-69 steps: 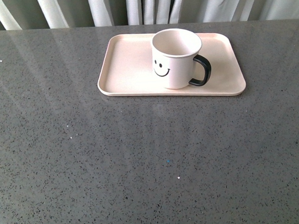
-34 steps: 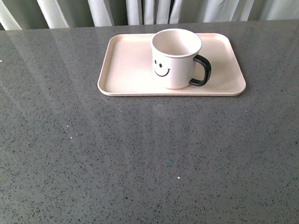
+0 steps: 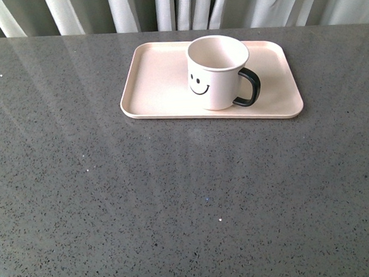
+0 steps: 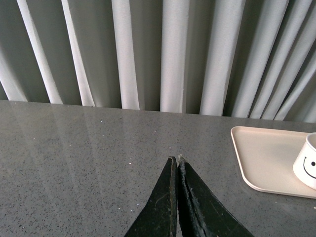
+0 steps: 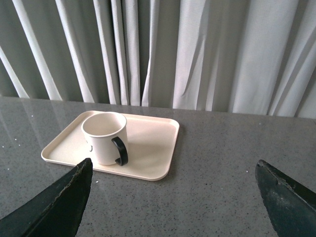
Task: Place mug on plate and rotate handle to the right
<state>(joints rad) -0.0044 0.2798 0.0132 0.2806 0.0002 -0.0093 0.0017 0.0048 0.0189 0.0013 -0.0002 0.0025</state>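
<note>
Nothing shifts across the last second in the front view: the mug (image 3: 216, 73) stands upright on the plate (image 3: 155, 83), a little right of its middle, exactly where it was, and the handle (image 3: 249, 86) keeps pointing to my right, angled slightly toward me. Neither arm shows in that view. The left tool (image 4: 177, 160) is pinched fully closed with nothing in it, hanging over bare counter (image 3: 176, 202) well left of the plate. The right tool (image 5: 173, 165) is spread wide and empty, pulled back from the plate, with the mug well ahead of it rather than between its tips. I read this stillness as the job being done: mug placed, handle turned, both arms backed off. I see no correction left to make.
</note>
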